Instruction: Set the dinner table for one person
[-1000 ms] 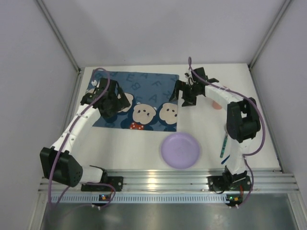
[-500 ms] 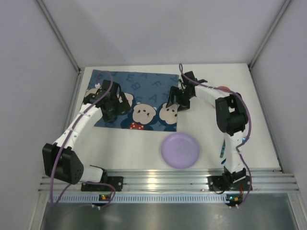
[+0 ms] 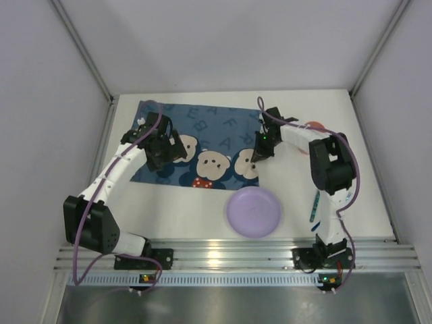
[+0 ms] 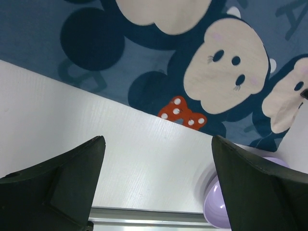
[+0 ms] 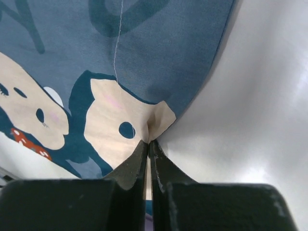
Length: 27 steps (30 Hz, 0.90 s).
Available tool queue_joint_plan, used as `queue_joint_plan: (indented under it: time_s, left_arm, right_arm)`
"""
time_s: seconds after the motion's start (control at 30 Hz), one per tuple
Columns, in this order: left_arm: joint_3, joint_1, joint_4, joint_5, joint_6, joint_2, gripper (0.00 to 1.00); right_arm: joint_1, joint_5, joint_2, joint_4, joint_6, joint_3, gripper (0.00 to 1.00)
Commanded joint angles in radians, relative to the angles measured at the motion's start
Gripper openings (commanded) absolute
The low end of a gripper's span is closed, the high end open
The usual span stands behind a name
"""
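Note:
The dinner table (image 3: 182,209) is a white top with a ribbed rail (image 3: 223,253) on its near edge. A dark-blue cartoon-mouse placemat (image 3: 202,135) lies at the back left. My right gripper (image 3: 259,156) is shut on the mat's right edge, and the right wrist view shows its jaws (image 5: 149,140) pinching a small raised fold of the placemat (image 5: 144,48). My left gripper (image 3: 169,150) hovers open over the mat's left part. In the left wrist view it (image 4: 158,142) holds nothing, above bare table (image 4: 96,134) beside the placemat (image 4: 159,48).
A lilac plate (image 3: 253,211) sits near the front middle, also showing as the plate (image 4: 216,209) in the left wrist view. A teal utensil (image 3: 314,206) lies along the right arm. A pink-red object (image 3: 313,125) peeks out behind the right arm. Grey walls enclose the table.
My right gripper went from open to shut on the placemat's right edge, and the mat has shifted a little to the right. My left gripper drifted slightly right, staying open.

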Motion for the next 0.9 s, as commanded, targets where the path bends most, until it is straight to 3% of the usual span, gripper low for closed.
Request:
queue_joint_plan:
  time_s: [0.0, 0.27, 0.47, 0.6, 0.63, 0.7, 0.73, 0.83, 0.87]
  left_arm:
    - [-0.020, -0.001, 0.026, 0.020, -0.023, -0.045, 0.97]
    - [-0.065, -0.002, 0.034, 0.028, -0.061, -0.100, 0.96]
    - [-0.096, -0.013, 0.038, 0.035, -0.074, -0.143, 0.96]
    - [-0.122, -0.072, 0.043, 0.011, -0.072, -0.148, 0.95]
    - [-0.125, -0.120, 0.047, 0.008, -0.071, -0.143, 0.95]
    - [-0.140, -0.175, 0.064, 0.008, -0.064, -0.113, 0.95]
    - [-0.145, -0.227, 0.072, 0.018, -0.063, -0.101, 0.95]
    - [-0.182, -0.324, 0.121, 0.041, -0.060, -0.041, 0.94]
    - [-0.191, -0.344, 0.139, 0.054, -0.055, -0.027, 0.94]
  right_arm:
    - [-0.087, 0.135, -0.151, -0.063, -0.084, -0.101, 0.00]
    - [-0.186, 0.197, -0.278, -0.115, -0.146, -0.230, 0.00]
    - [-0.213, 0.329, -0.335, -0.172, -0.140, -0.271, 0.00]
    - [-0.216, 0.410, -0.383, -0.189, -0.127, -0.313, 0.12]
    - [-0.216, 0.419, -0.390, -0.192, -0.123, -0.319, 0.31]
    - [-0.216, 0.424, -0.410, -0.195, -0.114, -0.330, 0.57]
    - [-0.215, 0.412, -0.433, -0.194, -0.114, -0.331, 0.80]
    - [-0.213, 0.379, -0.489, -0.197, -0.104, -0.337, 1.00]
    - [-0.209, 0.373, -0.504, -0.200, -0.098, -0.339, 1.00]
